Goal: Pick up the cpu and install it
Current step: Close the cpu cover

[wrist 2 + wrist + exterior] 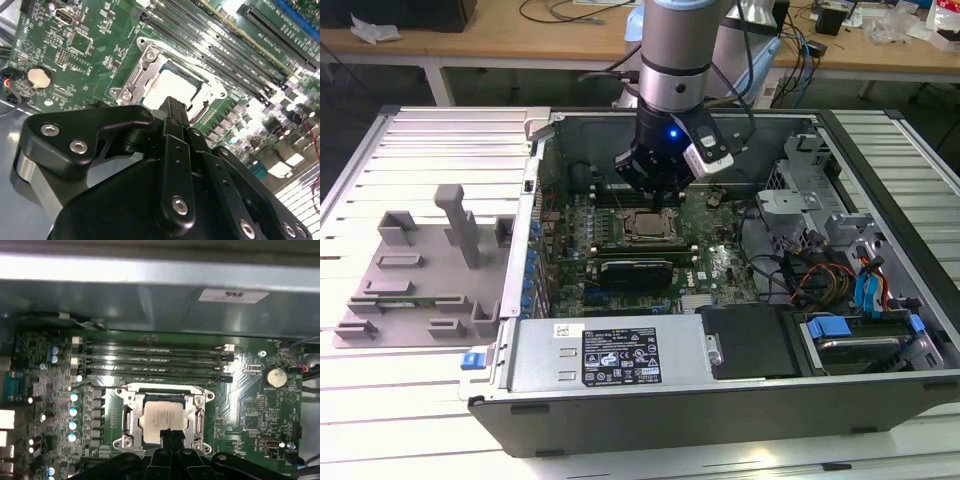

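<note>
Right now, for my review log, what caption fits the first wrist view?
Gripper over one edge of the cpu, which lies inside the metal socket frame on the motherboard.

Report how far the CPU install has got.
Done: the cpu lies flat inside the socket frame on the motherboard. In hand: nothing gripped; the shut gripper sits over the cpu's edge. Left: the gripper has not yet pulled clear; full seating cannot be judged.

In the exterior view, the open black metal computer case (720,425) lies on the pale slatted worktop (450,130), with the grey plastic fixture tray (410,290) at its nine o'clock. Inside, the green motherboard (720,265) carries the silver metal socket frame (131,417) — the square silver cpu (163,420) lies in it, under the black gripper (663,205). Long black memory slots (150,362) run beside the frame.
</note>
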Controlling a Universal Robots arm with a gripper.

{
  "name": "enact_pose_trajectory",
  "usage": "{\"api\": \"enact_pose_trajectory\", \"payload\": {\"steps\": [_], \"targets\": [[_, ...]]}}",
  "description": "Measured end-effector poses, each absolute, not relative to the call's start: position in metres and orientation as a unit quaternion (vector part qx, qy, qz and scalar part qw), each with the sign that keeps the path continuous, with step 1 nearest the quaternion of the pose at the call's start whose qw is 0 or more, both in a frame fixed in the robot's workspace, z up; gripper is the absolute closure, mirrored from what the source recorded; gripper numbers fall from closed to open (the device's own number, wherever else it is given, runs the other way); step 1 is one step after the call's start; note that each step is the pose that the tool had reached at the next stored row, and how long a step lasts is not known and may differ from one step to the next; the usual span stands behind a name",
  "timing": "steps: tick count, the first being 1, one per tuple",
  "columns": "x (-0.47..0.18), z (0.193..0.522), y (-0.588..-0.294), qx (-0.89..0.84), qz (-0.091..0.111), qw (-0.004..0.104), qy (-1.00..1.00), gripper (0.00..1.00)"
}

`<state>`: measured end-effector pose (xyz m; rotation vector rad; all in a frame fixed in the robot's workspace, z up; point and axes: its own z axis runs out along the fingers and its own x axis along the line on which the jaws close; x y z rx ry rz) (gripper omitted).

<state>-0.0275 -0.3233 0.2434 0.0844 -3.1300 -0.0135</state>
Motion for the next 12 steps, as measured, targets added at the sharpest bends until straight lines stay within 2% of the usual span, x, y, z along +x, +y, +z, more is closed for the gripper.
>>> {"api": "enact_pose_trajectory", "payload": {"steps": [12], "targets": [[-0.061,0.221,-0.327,0.046,-0.004,0.005,-0.999,0.89]]}}
